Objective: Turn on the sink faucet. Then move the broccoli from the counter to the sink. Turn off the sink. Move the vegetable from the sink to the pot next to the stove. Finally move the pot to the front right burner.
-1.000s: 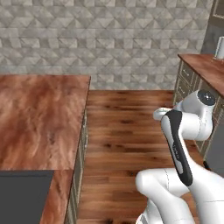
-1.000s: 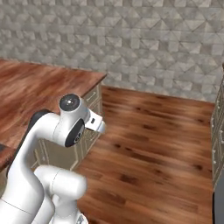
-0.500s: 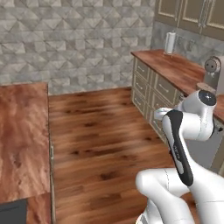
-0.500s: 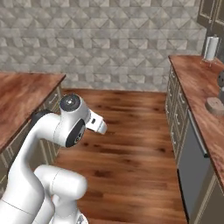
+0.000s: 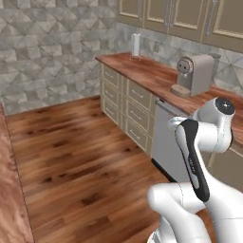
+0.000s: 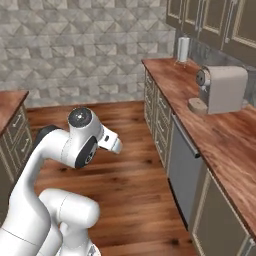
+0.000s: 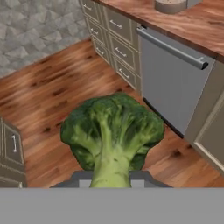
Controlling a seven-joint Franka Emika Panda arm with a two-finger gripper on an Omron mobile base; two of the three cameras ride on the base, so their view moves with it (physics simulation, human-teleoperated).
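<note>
The gripper [image 7: 111, 181] is clamped on the pale stem of the bumpy green broccoli floret [image 7: 113, 131], held out over the wooden floor [image 5: 80, 156] beside the reddish-brown wood-grain counter [image 6: 220, 130], so any jolt could drop it there.

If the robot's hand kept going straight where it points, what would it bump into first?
Probably the wooden floor. The hand, holding the broccoli, looks down at the boards beside the grey dishwasher front; depth is hard to judge.
</note>
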